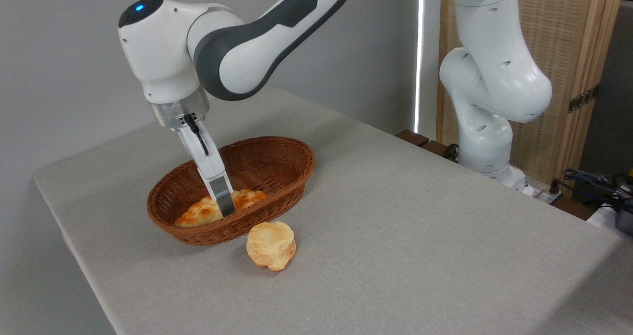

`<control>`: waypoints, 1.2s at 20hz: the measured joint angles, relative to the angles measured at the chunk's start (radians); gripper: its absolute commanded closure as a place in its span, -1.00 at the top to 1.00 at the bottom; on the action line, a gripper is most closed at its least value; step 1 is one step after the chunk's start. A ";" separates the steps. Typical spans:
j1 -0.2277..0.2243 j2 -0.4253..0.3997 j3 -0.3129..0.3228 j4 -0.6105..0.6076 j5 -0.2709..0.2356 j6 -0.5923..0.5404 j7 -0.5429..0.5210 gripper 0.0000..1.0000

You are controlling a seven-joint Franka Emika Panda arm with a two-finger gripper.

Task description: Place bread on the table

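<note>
The end effector (225, 207) reaches into the basket (277, 152) at the bread (203, 212); I cannot tell its opening. The loaf looks light, crusty; grip mid-length.

Basket (277, 164) sits on the table (420, 226), toward its left half; bread (203, 211) lies inside the basket, along the near-left wall; bun (271, 245) rests on the table just in front of the basket, slightly right of the bread, close beside the rim; gripper (225, 204) reaches down into the basket from above, over the middle of the bread; arm base (482, 147) stands behind the table's far right edge; folding screen (578, 77) behind that.
</note>
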 measured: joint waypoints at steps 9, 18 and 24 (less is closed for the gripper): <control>-0.014 0.019 -0.001 0.000 0.008 0.000 0.002 0.26; -0.019 0.020 0.000 0.000 0.017 0.000 0.006 -0.08; -0.019 0.020 0.000 0.000 0.017 0.000 0.006 -0.08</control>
